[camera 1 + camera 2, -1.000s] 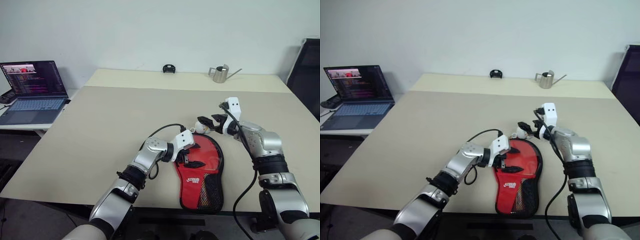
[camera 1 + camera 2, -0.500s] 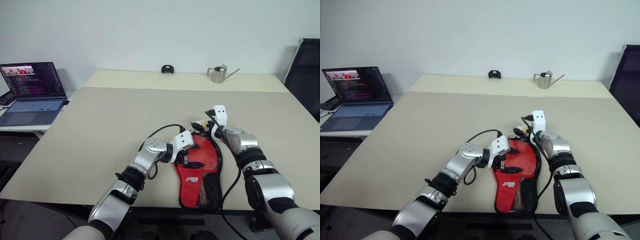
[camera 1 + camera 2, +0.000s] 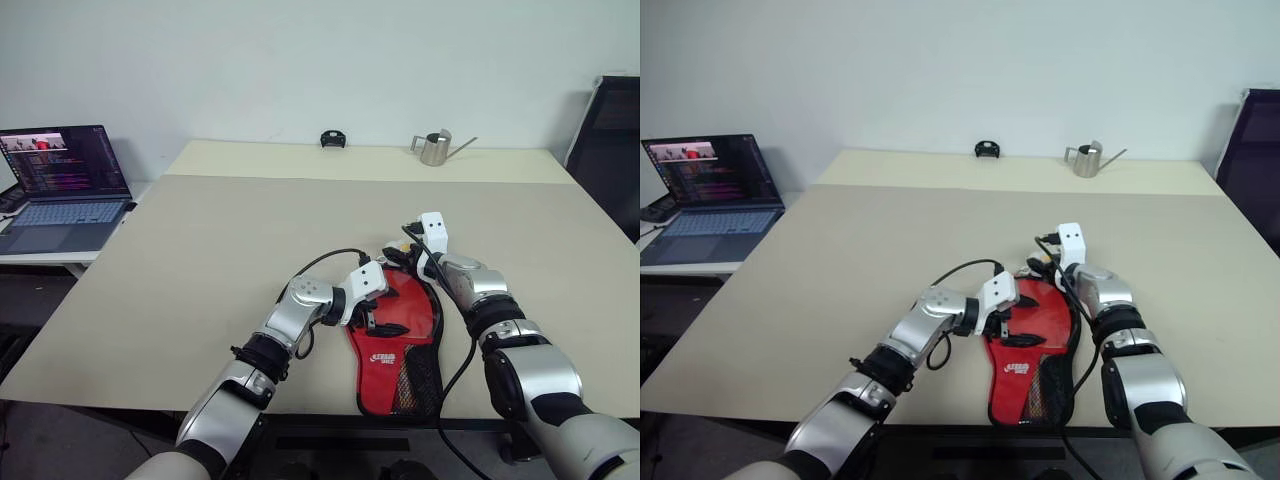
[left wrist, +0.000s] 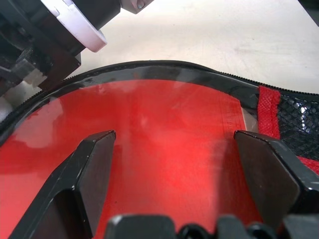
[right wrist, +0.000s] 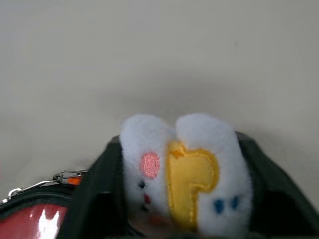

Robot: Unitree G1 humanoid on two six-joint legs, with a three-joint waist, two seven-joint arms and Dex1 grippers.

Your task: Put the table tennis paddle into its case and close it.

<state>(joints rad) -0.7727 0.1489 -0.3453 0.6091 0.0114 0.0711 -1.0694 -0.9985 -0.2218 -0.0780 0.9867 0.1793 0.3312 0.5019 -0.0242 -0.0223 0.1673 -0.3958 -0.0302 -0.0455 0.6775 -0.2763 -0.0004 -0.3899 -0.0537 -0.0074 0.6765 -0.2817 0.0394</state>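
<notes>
Beige table [image 3: 200, 250], white wall behind; laptop [image 3: 65, 185] far off to the left of the left gripper [image 3: 378, 315].
Case [image 3: 400, 350] lying flat, red side up, under left gripper, fingers spread wide over it. Right gripper [image 5: 182, 199] at case's far end, clamped on white-and-yellow plush charm [image 5: 182, 169] by the zipper pull [image 5: 67, 175]. Paddle unseen.

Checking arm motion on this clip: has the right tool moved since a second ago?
Yes. The right tool came down and leftward onto the case's far edge.
</notes>
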